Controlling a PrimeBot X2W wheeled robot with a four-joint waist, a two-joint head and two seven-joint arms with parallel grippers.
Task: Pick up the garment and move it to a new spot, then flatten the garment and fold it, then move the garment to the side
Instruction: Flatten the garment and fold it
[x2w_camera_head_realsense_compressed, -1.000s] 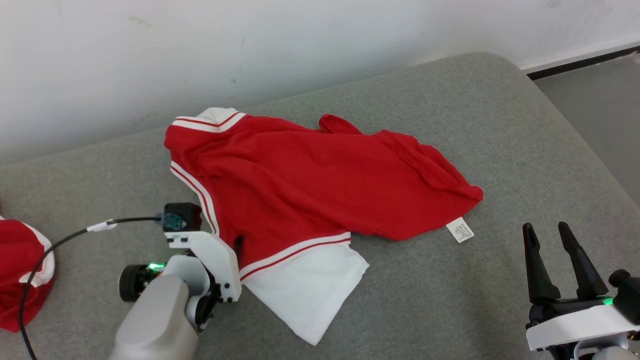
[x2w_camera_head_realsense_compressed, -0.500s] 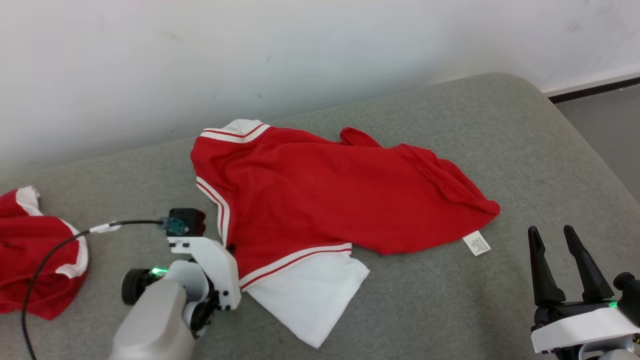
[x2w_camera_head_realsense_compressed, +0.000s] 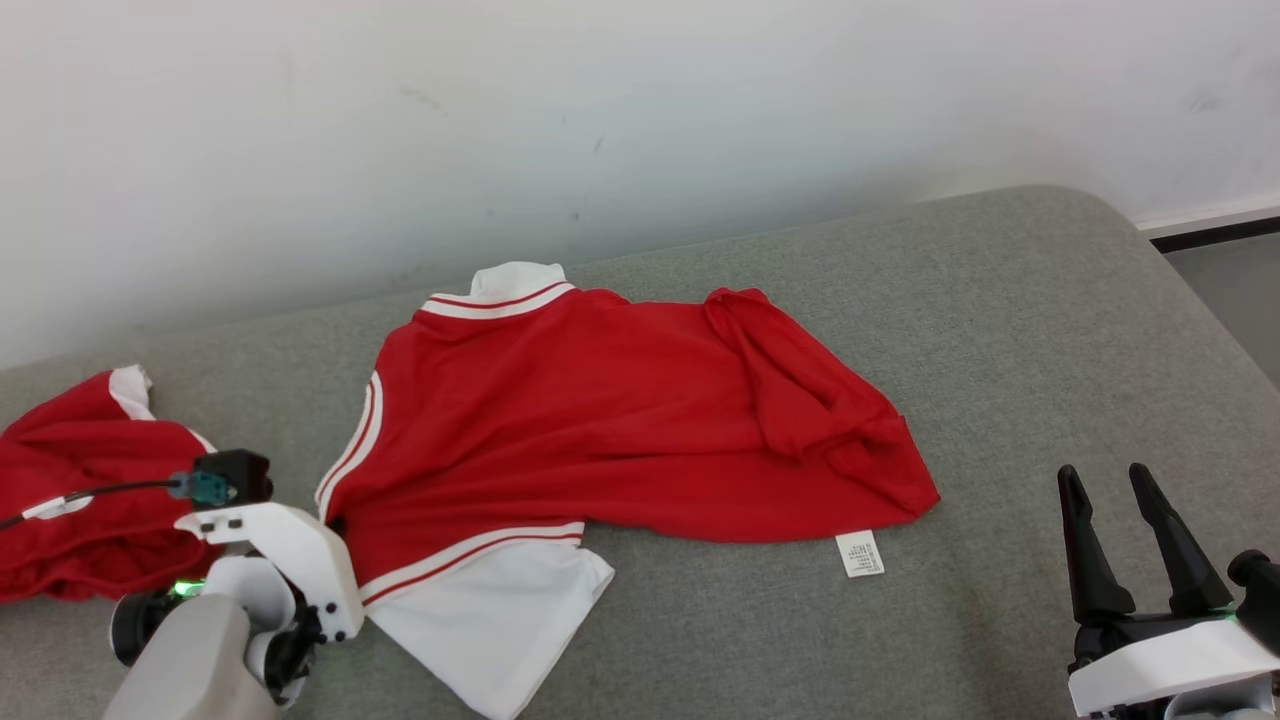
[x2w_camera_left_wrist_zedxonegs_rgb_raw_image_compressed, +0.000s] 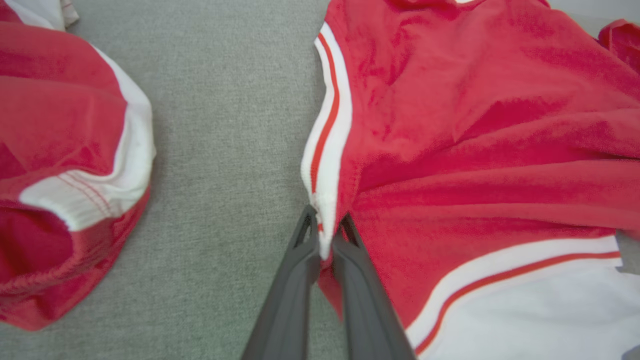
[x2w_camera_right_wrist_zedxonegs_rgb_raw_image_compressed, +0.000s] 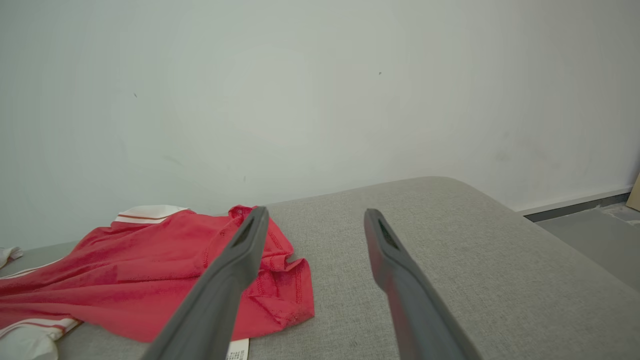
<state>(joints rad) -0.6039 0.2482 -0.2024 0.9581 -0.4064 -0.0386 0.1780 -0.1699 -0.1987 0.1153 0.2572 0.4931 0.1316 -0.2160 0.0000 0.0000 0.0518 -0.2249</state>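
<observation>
On the grey cushion (x2w_camera_head_realsense_compressed: 1050, 330), the red jersey (x2w_camera_head_realsense_compressed: 600, 430) lies toward the back edge, right end newly bunched. The left gripper (x2w_camera_left_wrist_zedxonegs_rgb_raw_image_compressed: 325, 235) has just clamped its striped trim (x2w_camera_left_wrist_zedxonegs_rgb_raw_image_compressed: 327, 150) and dragged it left, and is starting to let go; the right gripper (x2w_camera_head_realsense_compressed: 1104, 470) stands spread, empty

red garment (x2w_camera_head_realsense_compressed: 620, 430) with white striped trim spread on grey cushion (x2w_camera_head_realsense_compressed: 1000, 320), left pincer (x2w_camera_head_realsense_compressed: 335, 522) at its striped left edge, right pincer (x2w_camera_head_realsense_compressed: 1104, 472) fingers apart, well clear, second red heap (x2w_camera_head_realsense_compressed: 70, 480) far left.

Head looks down; both wrists share the garment (x2w_camera_head_realsense_compressed: 600, 420).
</observation>
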